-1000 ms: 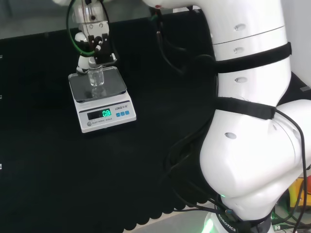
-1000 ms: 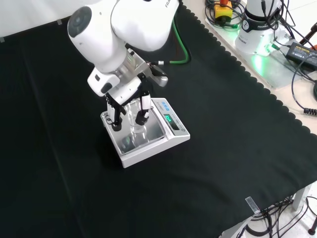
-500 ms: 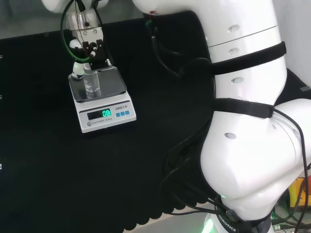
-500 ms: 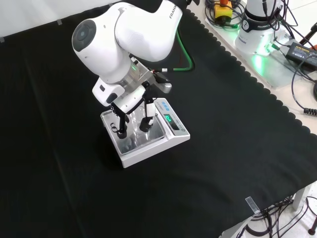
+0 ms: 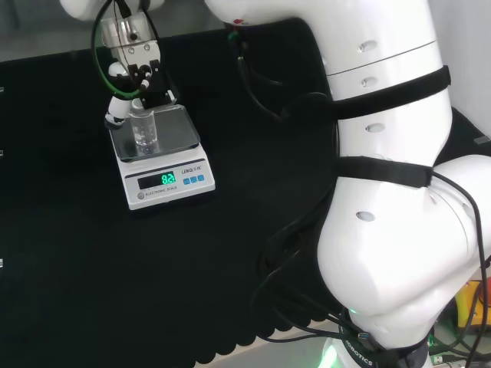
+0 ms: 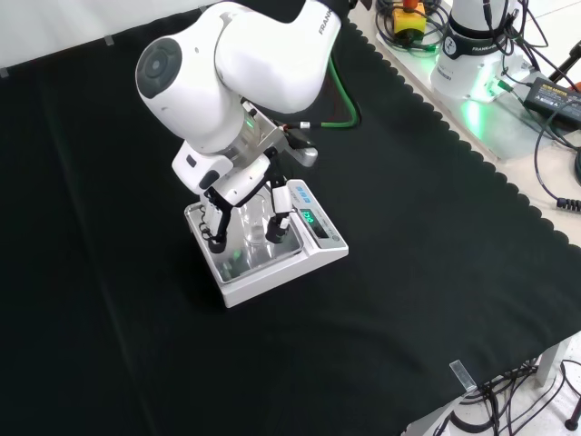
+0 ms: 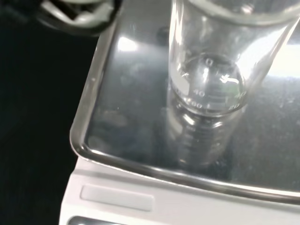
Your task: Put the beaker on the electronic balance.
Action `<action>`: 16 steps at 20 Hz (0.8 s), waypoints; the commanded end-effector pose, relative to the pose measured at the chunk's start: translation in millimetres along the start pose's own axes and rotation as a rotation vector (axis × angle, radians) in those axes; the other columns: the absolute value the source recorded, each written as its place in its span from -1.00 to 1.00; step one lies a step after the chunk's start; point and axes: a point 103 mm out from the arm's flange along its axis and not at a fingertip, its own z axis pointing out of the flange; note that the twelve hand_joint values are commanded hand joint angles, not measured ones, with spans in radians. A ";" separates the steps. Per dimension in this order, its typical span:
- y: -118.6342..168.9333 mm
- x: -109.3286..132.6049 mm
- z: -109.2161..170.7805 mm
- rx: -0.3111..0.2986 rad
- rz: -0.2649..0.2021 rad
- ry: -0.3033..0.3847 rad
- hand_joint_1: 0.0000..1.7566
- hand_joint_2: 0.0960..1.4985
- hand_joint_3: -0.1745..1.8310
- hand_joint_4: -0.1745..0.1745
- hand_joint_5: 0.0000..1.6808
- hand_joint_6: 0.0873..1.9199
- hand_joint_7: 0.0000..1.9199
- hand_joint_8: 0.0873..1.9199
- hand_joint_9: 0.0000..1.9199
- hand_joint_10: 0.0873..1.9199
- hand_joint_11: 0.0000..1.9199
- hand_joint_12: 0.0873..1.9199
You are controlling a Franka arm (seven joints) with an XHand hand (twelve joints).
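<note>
The beaker [image 7: 211, 70] is showing as clear, smooth glass, catching bright glints. The balance [image 5: 159, 157] is wearing a polished metal pan that is mirroring the beaker, over a matt white plastic body. The cloth [image 6: 408, 272] is lying matt black. The hand [image 6: 243, 191] is looking like glossy black and white plastic.

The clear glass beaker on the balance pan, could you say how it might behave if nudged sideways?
The clear glass beaker is tall and narrow, so it would probably tip. The shiny steel pan looks smooth, so it might slide instead. Being glass, it would likely break in a fall.
</note>
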 end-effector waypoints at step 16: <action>-52.4 5.3 -48.5 -0.113 -0.008 -0.030 -0.40 -0.22 -0.65 -0.55 -0.51 -1.00 -0.76 -0.36 -0.24 -1.00 -0.32 0.32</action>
